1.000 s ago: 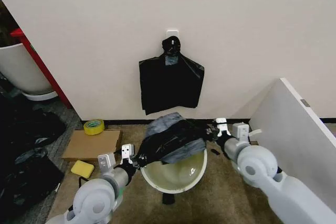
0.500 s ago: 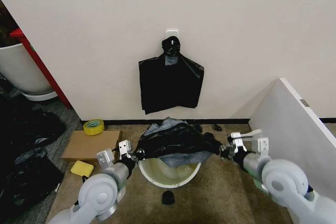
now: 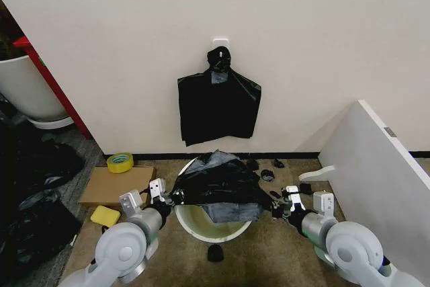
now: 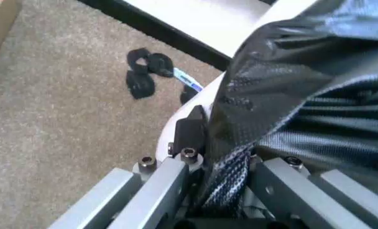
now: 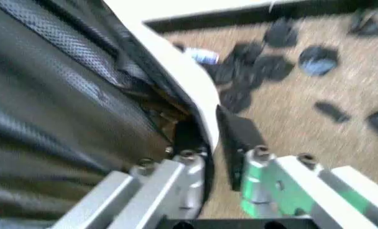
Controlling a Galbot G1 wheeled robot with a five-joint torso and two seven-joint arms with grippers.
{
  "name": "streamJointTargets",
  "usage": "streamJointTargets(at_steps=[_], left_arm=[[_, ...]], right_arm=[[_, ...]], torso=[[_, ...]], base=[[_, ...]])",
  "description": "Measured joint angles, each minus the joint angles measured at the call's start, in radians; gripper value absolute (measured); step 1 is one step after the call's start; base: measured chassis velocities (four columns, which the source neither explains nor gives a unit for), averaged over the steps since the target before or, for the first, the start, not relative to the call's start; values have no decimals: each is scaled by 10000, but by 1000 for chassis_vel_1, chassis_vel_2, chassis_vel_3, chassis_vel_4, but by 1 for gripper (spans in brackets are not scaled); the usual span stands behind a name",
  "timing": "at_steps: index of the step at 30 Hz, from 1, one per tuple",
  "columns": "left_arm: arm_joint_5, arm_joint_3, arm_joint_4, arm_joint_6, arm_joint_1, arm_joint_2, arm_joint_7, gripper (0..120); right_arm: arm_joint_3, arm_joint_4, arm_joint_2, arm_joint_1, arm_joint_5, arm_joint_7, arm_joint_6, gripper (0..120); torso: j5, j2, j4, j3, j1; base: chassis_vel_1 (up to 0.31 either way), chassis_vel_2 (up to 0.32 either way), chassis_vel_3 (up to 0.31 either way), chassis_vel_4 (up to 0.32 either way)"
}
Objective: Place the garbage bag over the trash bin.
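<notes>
Mostly the trash bin is hiding under the garbage bag: only its near rim and a slice of cream inner wall are showing in the head view, while the far rim is peeking out as a thin white arc beyond the plastic. The bin's base and outer wall are lying out of sight. The bag is stretching across the bin's mouth with its long axis running from the left side of the bin to the right, a peaked fold rising at the far side. Its plastic is thin, glossy and crinkled, showing grey sheen on the ridges.

The left gripper is sitting at the bin's left rim with its fingers pinched on a twisted strand of bag, which the left wrist view is showing squeezed between the metal fingers. The right gripper is sitting at the bin's right rim; in the right wrist view its fingers are straddling the bag's edge, the white rolled rim beyond them, though the contact itself is looking blurred.

Beyond the bin, small black lumps are lying on the brown carpet, and a flat black bag bundle is hanging on the wall above.
</notes>
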Motion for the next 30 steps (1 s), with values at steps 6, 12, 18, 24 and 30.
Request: streamJointTargets(at_steps=[6,12,18,24,30], left_arm=[[-39,-3,91,98,-96,-22,-238,0],[-117,-65,170,149,-152,10,-402,0],[-170,-122,197,189,-156,18,-542,0],[-427,-227,208,375,-246,32,-846,0],[-528,-226,205,536,-320,52,-998,0]], right_arm=[[802,753,-120,-552,281,-63,271,30],[1615,1165,-74,-1177,933,-350,459,51],[2464,1425,-38,-1795,1785,-998,758,74],[2826,2009,-222,-2712,-383,-2621,1803,94],[1821,2545,-682,-3828,-4923,-4377,3685,100]], torso=[[-4,0,-1,0,0],[-2,0,-1,1,0],[-1,0,-1,0,0],[-1,0,-1,0,0],[-3,0,-2,0,0]], base=[[0,0,0,0],[0,0,0,0],[0,0,0,0],[0,0,0,0],[0,0,0,0]])
